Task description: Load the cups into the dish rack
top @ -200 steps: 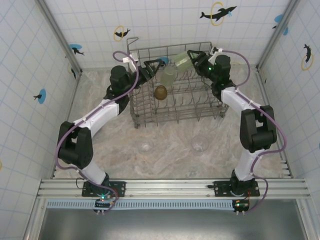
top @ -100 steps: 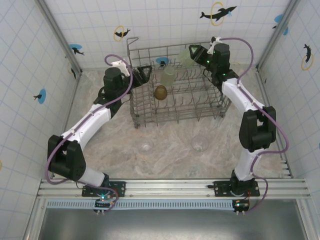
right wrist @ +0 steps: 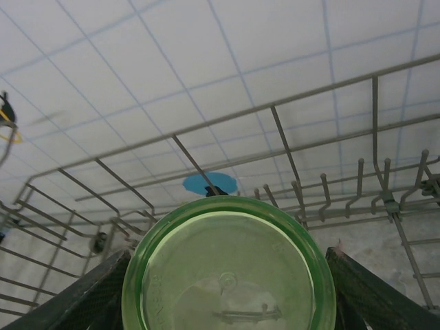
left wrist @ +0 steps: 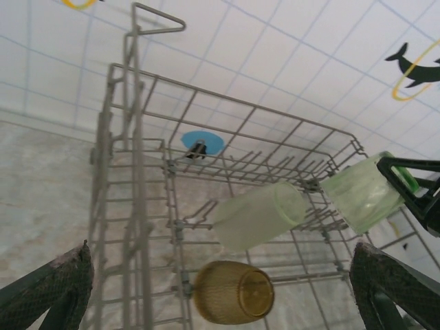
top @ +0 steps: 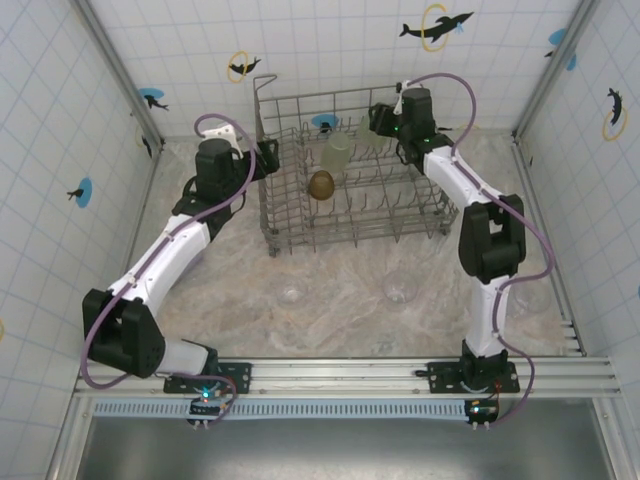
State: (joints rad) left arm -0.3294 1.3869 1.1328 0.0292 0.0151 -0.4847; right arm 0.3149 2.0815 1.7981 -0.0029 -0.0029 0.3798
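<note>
Pinching the green cup [right wrist: 227, 289] across its sides with the right tool [right wrist: 228, 256], base toward the wrist camera, over the tines at the far right of the rack [top: 350, 232] and not yet let go. Showing the left tool [top: 266, 154] with fingers spread wide and nothing between them, just outside the rack's left wall.

Judging by looks: thin translucent plastic, so light, slightly springy under a squeeze, smooth and probably slippery. Unlikely to shatter, but apt to squirt out of a hard pinch or to tip on the tines. Best taken across the wall near mid-height, or over the rim with one finger inside, with modest pressure only. Best lowered onto the tines rather than dropped, to avoid a bounce or a roll.

Counting cups: five in plain sight. One green, in the right tool. Two inside the rack, tilted on the tines: a pale cup [left wrist: 258, 214] toward the back and an amber cup [left wrist: 234, 292] just in front of it. Two waiting on the surface [top: 340, 265] in front of the rack, well apart: one clear cup [top: 291, 293] to the left and a second clear cup [top: 400, 288] to the right. Possibly a sixth in a faint shape near the surface's right edge; too dim to tell. One rack, two tools.
</note>
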